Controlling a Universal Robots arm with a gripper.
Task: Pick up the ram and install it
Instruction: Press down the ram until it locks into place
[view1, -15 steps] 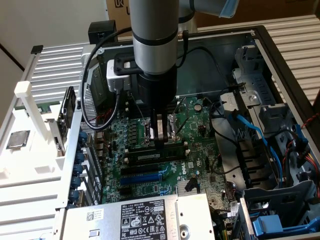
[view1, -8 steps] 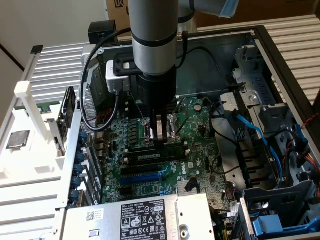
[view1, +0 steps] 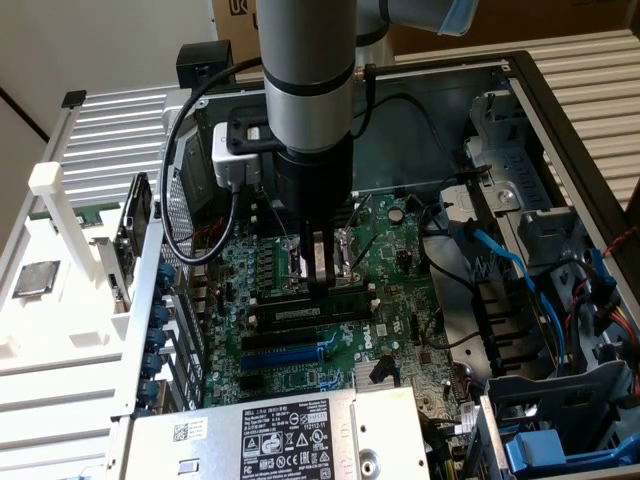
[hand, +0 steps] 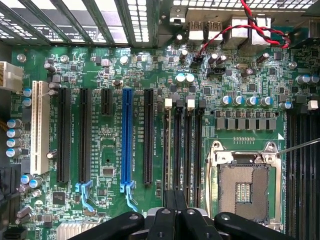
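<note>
We count: one motherboard; one blue expansion slot; one white expansion slot; one empty CPU socket; one ram; one gripper; one power supply.

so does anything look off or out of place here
Nothing looks spilled or broken. One odd thing: the cpu socket on the board stands empty, while a square silver chip lies outside the case on the white stand at the exterior view's left.
</note>
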